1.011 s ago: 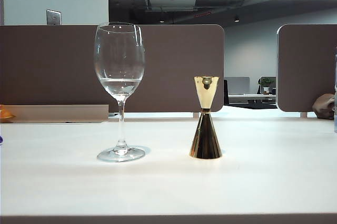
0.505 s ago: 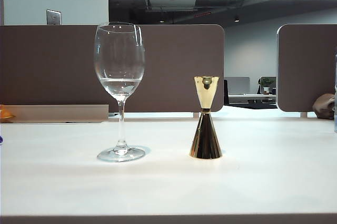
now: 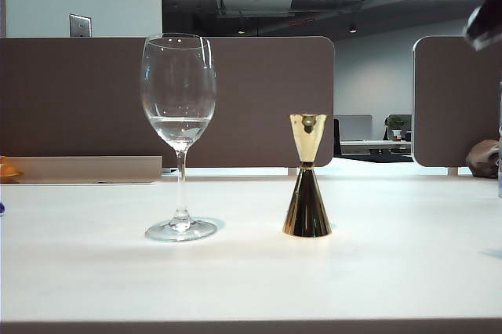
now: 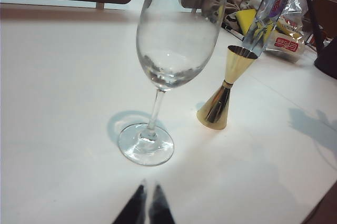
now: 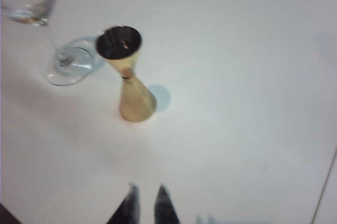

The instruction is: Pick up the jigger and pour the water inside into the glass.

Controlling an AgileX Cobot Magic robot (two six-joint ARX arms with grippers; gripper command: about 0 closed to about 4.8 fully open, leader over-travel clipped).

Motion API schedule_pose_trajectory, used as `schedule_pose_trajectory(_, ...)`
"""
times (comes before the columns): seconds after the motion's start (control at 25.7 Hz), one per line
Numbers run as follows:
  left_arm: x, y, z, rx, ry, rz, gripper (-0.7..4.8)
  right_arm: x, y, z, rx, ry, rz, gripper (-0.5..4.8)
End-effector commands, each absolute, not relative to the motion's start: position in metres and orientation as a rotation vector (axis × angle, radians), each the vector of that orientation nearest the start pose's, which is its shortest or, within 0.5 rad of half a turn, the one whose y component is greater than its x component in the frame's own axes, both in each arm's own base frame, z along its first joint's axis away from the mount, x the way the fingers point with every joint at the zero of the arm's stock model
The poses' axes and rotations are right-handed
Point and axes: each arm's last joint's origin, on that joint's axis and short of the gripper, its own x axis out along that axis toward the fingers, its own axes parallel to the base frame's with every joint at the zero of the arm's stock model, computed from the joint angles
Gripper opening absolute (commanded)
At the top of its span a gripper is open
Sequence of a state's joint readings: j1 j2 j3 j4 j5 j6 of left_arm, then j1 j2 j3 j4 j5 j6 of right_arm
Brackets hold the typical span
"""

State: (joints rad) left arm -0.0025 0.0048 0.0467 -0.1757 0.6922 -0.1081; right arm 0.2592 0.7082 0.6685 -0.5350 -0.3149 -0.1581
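The gold jigger (image 3: 306, 185) stands upright near the middle of the white table (image 3: 392, 271). To its left stands the tall clear glass (image 3: 179, 91) with a little water (image 3: 179, 126) in its bowl. My right gripper (image 5: 147, 188) hovers above the table, short of the jigger (image 5: 129, 77) and apart from it, its fingers a narrow gap apart and empty. The jigger's upper cup looks dark inside, so no water can be made out there. A blurred dark piece of my right arm (image 3: 486, 16) shows high on the right. My left gripper (image 4: 149, 186) is shut and empty, back from the glass (image 4: 176, 40) and jigger (image 4: 224, 95).
Brown partition panels (image 3: 259, 99) stand behind the table. A plastic bottle (image 4: 268, 13) and snack bags (image 4: 287, 29) lie at the table's side beyond the jigger. The table's front edge (image 3: 251, 322) runs along the near side.
A dark part of my right arm has come into the exterior view at the upper right, and a faint shadow has appeared on the table's right side. Glass and jigger have not moved.
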Motion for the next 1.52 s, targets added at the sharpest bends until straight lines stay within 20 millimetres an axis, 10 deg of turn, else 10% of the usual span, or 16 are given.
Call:
schedule_pose_trajectory(0.04, 0.088, -0.019, 0.164, -0.142, 0.153, -0.687, 0.23, 0.156, 0.051, 0.265, -0.124, 0.588, 0.608, 0.46)
schedule_pose_trajectory(1.52, 0.088, -0.019, 0.164, -0.143, 0.153, -0.689, 0.23, 0.224, 0.103, 0.167, -0.064, 0.386, 0.814, 2.34)
